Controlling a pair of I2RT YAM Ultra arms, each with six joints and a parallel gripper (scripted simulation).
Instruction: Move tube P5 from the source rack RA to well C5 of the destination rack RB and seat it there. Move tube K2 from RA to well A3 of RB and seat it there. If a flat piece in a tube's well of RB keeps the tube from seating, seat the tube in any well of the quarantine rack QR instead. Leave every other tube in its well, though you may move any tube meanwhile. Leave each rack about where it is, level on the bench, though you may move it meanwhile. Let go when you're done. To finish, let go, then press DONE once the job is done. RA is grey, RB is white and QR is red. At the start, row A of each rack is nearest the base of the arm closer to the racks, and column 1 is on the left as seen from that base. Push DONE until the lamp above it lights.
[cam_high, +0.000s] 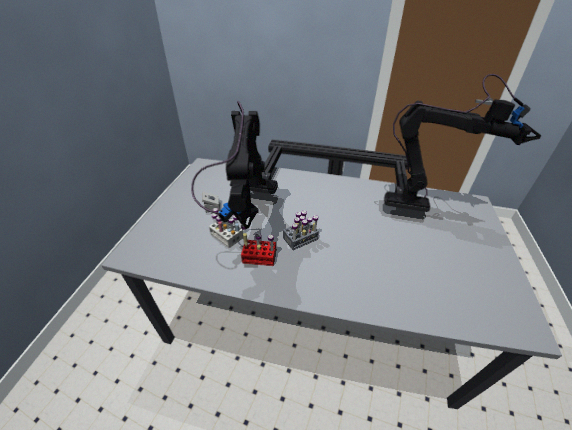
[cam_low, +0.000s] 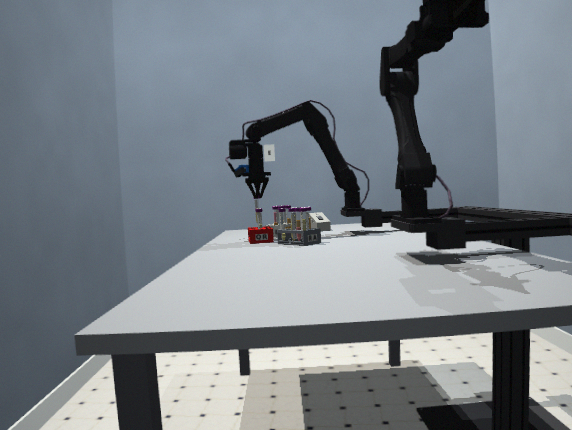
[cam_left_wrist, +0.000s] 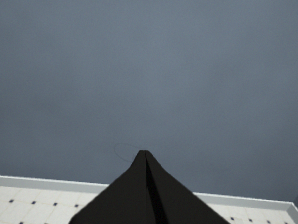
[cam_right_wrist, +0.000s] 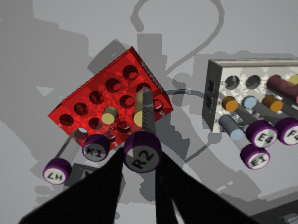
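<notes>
My right gripper (cam_high: 248, 224) (cam_low: 257, 197) is shut on tube R2 (cam_right_wrist: 142, 152), a purple-capped tube, upright over the red rack QR (cam_high: 258, 261) (cam_low: 252, 236) (cam_right_wrist: 132, 55). Its lower end overlaps the rack in view; I cannot tell whether it is inside a well. Tubes K1 (cam_right_wrist: 96, 148) and H7 (cam_right_wrist: 56, 171) stand in QR. The grey rack RA (cam_high: 303, 243) (cam_low: 299, 241) holds several purple-capped tubes; their labels are unreadable. The white rack RB (cam_right_wrist: 240, 65) holds several tubes, including E4 (cam_right_wrist: 262, 134). My left gripper (cam_high: 539, 135) (cam_left_wrist: 143, 158) is shut and empty, high beyond the table.
A small pale box (cam_high: 211, 200) (cam_low: 320, 220) stands behind RB. RA and RB stand close on either side of QR on the grey table (cam_high: 375, 285). The left arm's base (cam_high: 406, 201) stands far from the racks.
</notes>
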